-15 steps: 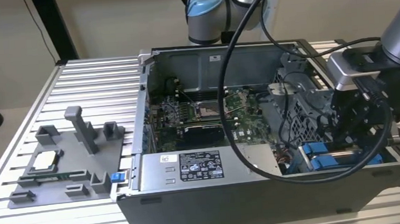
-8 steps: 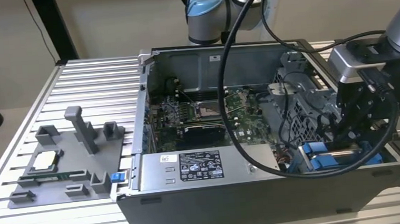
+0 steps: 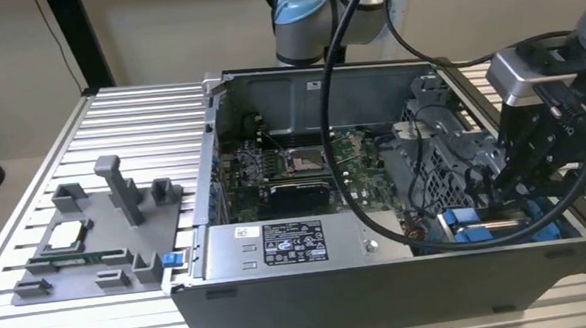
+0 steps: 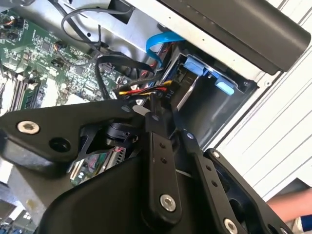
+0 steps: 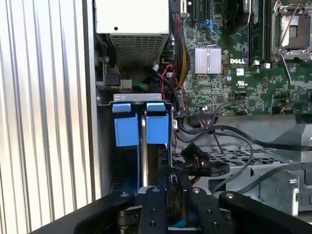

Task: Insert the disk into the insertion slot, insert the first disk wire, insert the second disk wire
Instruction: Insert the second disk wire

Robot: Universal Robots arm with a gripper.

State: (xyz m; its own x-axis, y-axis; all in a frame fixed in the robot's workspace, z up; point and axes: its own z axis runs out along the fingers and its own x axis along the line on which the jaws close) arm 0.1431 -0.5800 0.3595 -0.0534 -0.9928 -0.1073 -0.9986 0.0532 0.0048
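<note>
**A:** Nearest the lens in the second wrist view is the gripper (image 4: pixel 157 108). Its black fingers (image 4: pixel 158 161) are pinching the black plug of the disk wire (image 4: pixel 144 89), with yellow, red and black strands trailing off it.

**B:** Just beyond the tips, the insertion slot (image 4: pixel 214 107) is showing its dark inner wall. Two blue tabs (image 4: pixel 200 66) are sitting on its rim, and a blue ribbon cable (image 4: pixel 158 46) is curling nearby.

**A:** In the first wrist view the fingers are closed together below those tabs (image 5: pixel 126 129). This angle is adding the green motherboard (image 5: pixel 243 92) with its silver heat sink (image 5: pixel 208 60), and the ribbed table (image 5: pixel 44 122) beside the case wall.

**B:** The exterior view is giving the whole layout. The open computer case (image 3: pixel 384 281) is lying on the table, and the arm is reaching down into the corner at the exterior view's right. The gripper (image 3: pixel 502 196) is hanging right over the blue slot (image 3: pixel 479 228).

**A:** The labelled power supply (image 3: pixel 289 245) is sitting just beside that slot. A grey fixture (image 3: pixel 92 248) is standing outside the case, at the exterior view's left.
</note>
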